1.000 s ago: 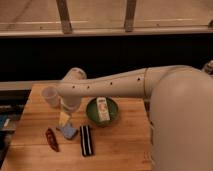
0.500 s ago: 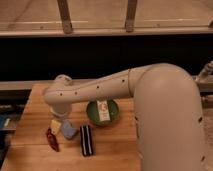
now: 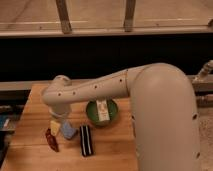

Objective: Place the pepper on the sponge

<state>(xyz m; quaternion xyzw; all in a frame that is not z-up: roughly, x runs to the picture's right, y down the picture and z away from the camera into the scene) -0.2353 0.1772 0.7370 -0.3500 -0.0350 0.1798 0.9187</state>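
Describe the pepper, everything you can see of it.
The pepper is small, slim and dark red, chili-shaped with pointed ends. Its material cannot be told. It lies flat on the wooden table near the front left corner, pointing roughly front to back. It lies just left of the light blue sponge, not on it. The gripper hangs open over the yellow block beside its far end, holding nothing. Whether the gripper touches the pepper cannot be told.
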